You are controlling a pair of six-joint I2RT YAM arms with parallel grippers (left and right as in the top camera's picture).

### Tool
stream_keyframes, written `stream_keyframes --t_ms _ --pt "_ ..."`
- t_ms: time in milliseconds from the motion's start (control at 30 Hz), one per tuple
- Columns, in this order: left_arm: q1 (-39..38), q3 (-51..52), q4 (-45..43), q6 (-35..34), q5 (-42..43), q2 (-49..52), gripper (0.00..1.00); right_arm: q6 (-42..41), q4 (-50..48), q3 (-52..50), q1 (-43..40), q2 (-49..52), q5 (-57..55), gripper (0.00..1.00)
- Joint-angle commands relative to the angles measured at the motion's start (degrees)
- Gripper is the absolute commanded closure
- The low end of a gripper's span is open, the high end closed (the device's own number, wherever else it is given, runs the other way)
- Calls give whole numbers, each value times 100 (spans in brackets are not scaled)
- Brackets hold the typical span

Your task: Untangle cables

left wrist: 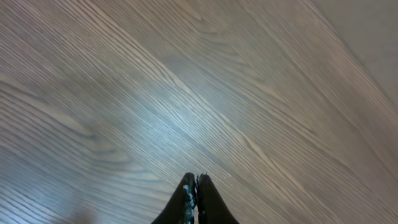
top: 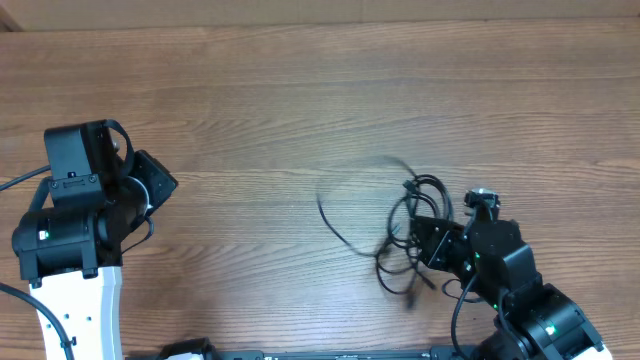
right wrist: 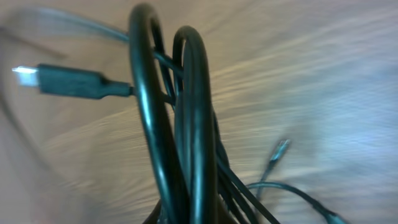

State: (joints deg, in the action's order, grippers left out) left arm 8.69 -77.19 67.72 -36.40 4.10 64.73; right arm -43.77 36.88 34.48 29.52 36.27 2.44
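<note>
Clamping cables [top: 410, 225] in right gripper [top: 428, 242], right of table [top: 300, 90] centre. Showing dark loops bunched upright close to right wrist camera, silver-tipped plug [right wrist: 68, 81] sticking out left. Trailing one blurred strand [top: 330, 222] leftward over wood. Keeping left gripper [left wrist: 196, 198] pinched closed, empty, above bare wood, well apart from cables.

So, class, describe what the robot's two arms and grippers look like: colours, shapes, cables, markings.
Both arms are blocky black housings with small green lights. The left arm has a white lower segment, a black cable beside it. The right arm is mostly black. The left gripper has two dark tapered fingers.
</note>
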Motion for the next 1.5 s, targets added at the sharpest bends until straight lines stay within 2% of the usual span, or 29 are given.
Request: stream_keyframes --t_ms 0,100,200,367,433,600,733,833,900,1033,1100,1367,1467 --pt "28 -74 0 -83 667 2 88 76 -525 11 4 -52 1069 96" --pt "26 -74 -68 247 1646 111 81 72 -1137 11 4 -28 1467 96" --pt "24 -74 -227 1263 3093 240 76 -175 -1447 11 2 63 1469 96" --pt "15 -74 -26 3185 5268 426 59 -1539 -1622 11 0 431 1537 96" --pt "-42 -74 146 3521 5539 472 56 -1561 -1961 9 2 625 1836 96" --pt "-321 -55 297 3534 5554 529 55 -1582 -2841 9 2 1075 2124 96" --pt "-763 -55 251 3460 5554 529 54 -1897 -3364 11 2 1451 2127 96" --pt "-1154 -55 197 3239 5324 533 60 -1923 -3700 11 4 1716 2328 96" --pt "-1386 -52 162 2476 4625 535 64 -1906 -3976 9 4 1836 2625 96" --pt "-1781 -52 131 820 3128 535 53 -1875 -4380 11 4 1873 2887 96" --pt "-1978 -52 17 407 2879 540 50 -1878 -4535 11 4 1867 2946 96" --pt "-2739 -52 -352 -192 2763 892 47 -1886 -4889 11 4 1867 3250 95" --pt "-2933 -52 -323 -243 2680 1222 50 -1886 -5088 11 4 1864 3438 96"
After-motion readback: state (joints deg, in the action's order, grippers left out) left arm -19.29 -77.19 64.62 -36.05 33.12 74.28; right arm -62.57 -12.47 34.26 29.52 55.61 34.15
